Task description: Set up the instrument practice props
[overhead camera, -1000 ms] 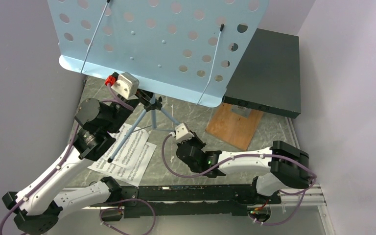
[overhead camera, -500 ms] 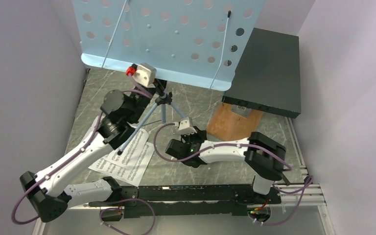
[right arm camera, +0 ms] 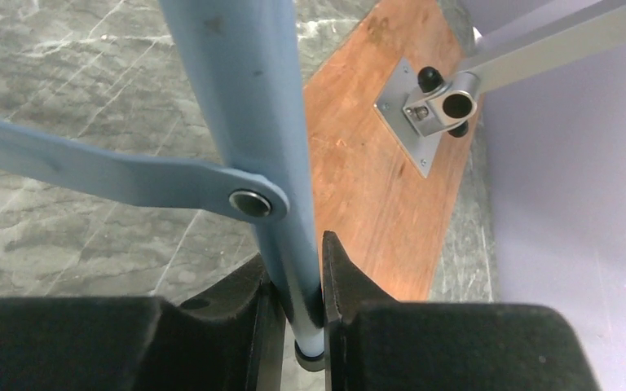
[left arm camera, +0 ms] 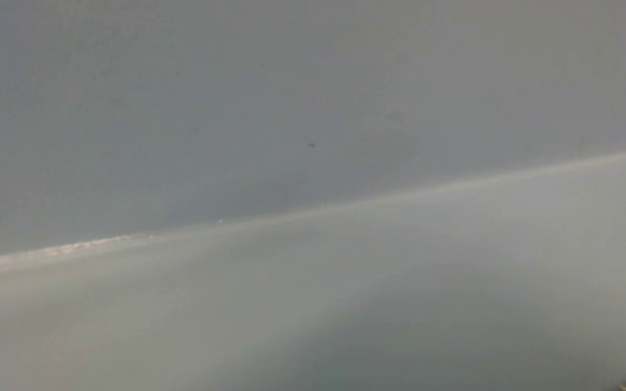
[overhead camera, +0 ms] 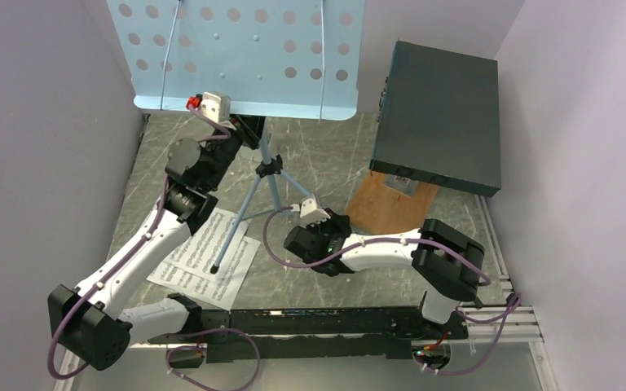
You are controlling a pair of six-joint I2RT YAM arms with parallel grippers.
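Observation:
The light blue perforated music stand (overhead camera: 236,57) stands tilted near the back, its tripod hub (overhead camera: 271,169) over the marbled table. In the top view my left gripper (overhead camera: 250,129) sits shut on the stand's post just under the desk lip. The left wrist view shows only the blue desk surface (left arm camera: 310,122), with no fingers in sight. My right gripper (right arm camera: 297,269) is shut on one blue tripod leg (right arm camera: 244,98) close to its rubber foot, and shows in the top view (overhead camera: 304,205) too. White sheet-music pages (overhead camera: 187,265) lie flat under another leg's tip (overhead camera: 214,267).
A big dark box (overhead camera: 440,114) is held up above a wooden board (overhead camera: 383,208) at the right. A metal bracket with a tube (right arm camera: 432,110) is fixed to that board. Grey walls close in on both sides. A black rail (overhead camera: 334,322) runs along the near edge.
The stand's desk has swung left and levelled out, and its post now stands more upright. My left arm has reached farther back with it. The right gripper has kept hold of the leg.

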